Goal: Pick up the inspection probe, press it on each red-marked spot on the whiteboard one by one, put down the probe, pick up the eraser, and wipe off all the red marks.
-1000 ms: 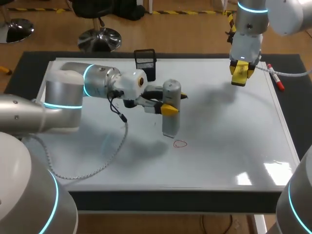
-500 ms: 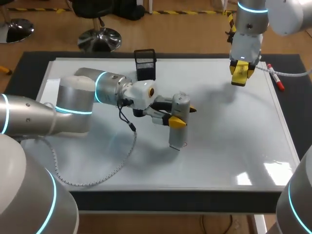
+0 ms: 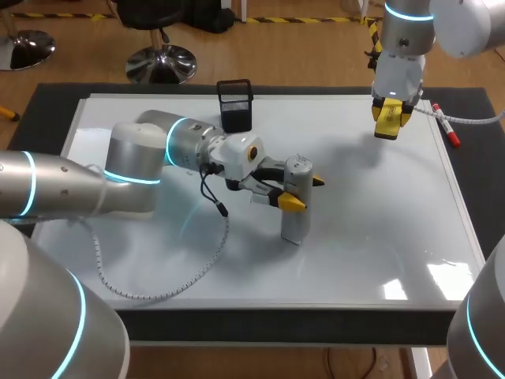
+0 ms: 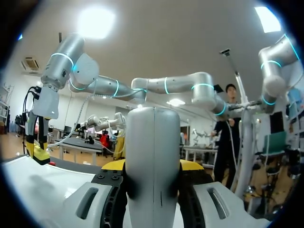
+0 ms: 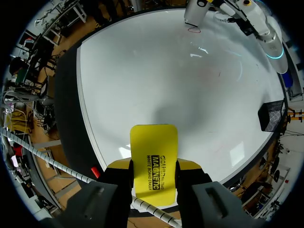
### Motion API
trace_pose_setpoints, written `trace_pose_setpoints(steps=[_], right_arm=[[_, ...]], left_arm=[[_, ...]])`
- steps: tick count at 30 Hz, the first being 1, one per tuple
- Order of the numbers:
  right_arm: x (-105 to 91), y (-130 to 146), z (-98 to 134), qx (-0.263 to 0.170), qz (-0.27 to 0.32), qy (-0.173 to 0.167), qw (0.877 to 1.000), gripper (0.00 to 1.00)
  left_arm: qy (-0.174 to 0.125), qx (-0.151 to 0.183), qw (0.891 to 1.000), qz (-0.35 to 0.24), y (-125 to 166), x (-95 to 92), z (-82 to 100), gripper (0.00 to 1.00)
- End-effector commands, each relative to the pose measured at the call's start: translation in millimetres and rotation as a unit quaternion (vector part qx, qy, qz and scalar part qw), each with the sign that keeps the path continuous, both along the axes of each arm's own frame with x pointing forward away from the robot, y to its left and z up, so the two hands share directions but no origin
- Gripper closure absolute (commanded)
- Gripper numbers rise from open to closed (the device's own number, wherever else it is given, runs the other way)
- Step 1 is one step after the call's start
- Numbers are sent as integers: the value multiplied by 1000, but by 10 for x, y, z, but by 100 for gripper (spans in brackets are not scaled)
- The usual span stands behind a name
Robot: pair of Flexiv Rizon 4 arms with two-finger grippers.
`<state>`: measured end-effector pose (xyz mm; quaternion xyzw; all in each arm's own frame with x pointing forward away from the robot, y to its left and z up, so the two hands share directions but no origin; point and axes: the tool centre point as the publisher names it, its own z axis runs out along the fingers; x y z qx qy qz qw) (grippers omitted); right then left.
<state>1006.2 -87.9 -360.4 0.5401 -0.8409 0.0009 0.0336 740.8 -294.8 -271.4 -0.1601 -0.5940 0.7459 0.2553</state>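
Observation:
The grey cylindrical probe point(image 3: 295, 212) stands upright on the whiteboard point(image 3: 379, 229), its foot on the board near the front middle. My left gripper point(image 3: 304, 192) is shut on its upper part; in the left wrist view the probe point(image 4: 153, 137) fills the gap between the yellow tips of the left gripper point(image 4: 153, 167). A small red mark point(image 5: 194, 29) shows at the probe's point(image 5: 194, 13) foot in the right wrist view; the head view hides it. My right gripper point(image 3: 390, 120) hangs above the board's far right, shut on the yellow eraser point(image 5: 153, 152).
A black mesh holder point(image 3: 235, 103) stands at the board's far edge, behind my left arm. A red-capped marker point(image 3: 447, 126) lies at the far right edge, beside a white cable. A white cable trails from the left wrist over the board's front left.
My left arm carried the probe right and toward the front, onto the red circle, which it now covers in the head view. The right arm kept still.

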Motion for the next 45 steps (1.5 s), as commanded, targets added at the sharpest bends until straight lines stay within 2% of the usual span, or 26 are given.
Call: trace_pose_setpoints(steps=[1, 29, 45], right_arm=[[-2, -10, 13, -1, 1, 0, 1000, 100], [-2, -10, 13, -1, 1, 0, 1000, 100], [-2, -10, 13, -1, 1, 0, 1000, 100]], left_arm=[[-1, -11, 999, -32, -20, 72, -71, 100], [-4, -5, 999, -40, -25, 112, -195, 100], [-3, 0, 999, -41, -7, 106, -209, 100]])
